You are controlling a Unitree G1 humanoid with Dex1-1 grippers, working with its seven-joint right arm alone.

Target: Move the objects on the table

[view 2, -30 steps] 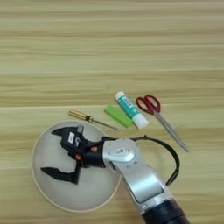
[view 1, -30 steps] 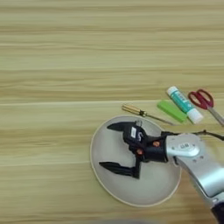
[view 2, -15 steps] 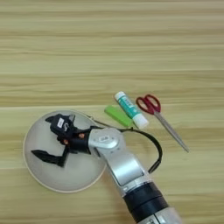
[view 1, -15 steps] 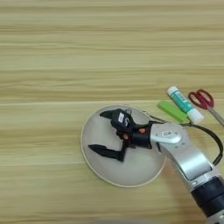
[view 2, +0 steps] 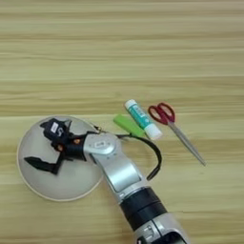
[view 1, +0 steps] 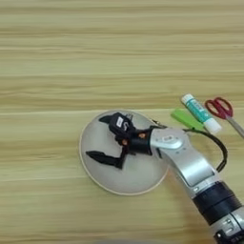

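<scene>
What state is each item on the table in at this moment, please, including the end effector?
End effector: open, fingers spread over the plate, holding nothing.
Plate: resting with its far edge over the screwdriver's handle, nothing on it.
White tube: lying on its side, cap on.
Scissors: lying flat, blades closed.
Green piece: lying flat beside the tube.

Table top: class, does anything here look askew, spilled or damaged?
The plate sits askew, its edge over the screwdriver's handle. The plate lies whole under the open pincer; the white tube, green piece and scissors lie undamaged, nothing spilled.
</scene>
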